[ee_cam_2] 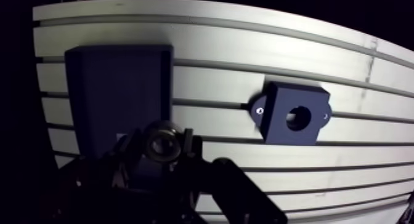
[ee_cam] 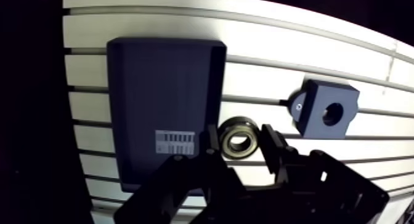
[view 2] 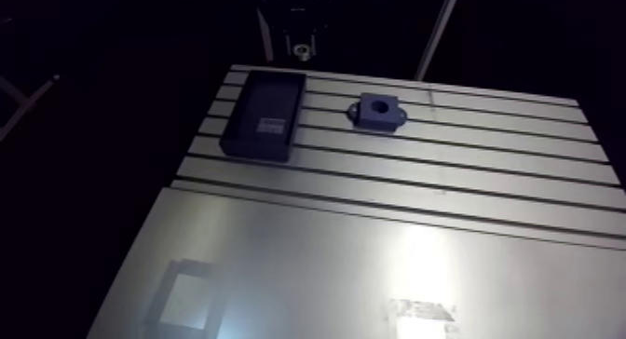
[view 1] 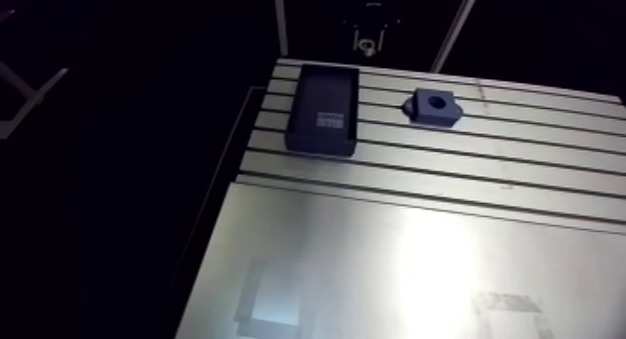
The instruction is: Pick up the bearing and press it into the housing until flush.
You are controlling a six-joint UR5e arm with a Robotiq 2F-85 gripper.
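The slotted worktop (view 1: 484, 175) carried a dark tray (ee_cam: 163, 103) and, apart from it, the housing (ee_cam: 325, 109), its bore empty; the claw (ee_cam: 241, 139) pinched the bearing (ee_cam: 229, 135) between its fingers, just beside the tray; pickup looked done, the carry in hand; the next move called for centring the bearing squarely over the bore, then pressing straight in till flush.

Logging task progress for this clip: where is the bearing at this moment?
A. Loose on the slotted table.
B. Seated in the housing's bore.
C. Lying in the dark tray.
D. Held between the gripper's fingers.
D: the wrist view shows the bearing clamped between the two fingers of the gripper, and the bore of the housing off to its side is empty.
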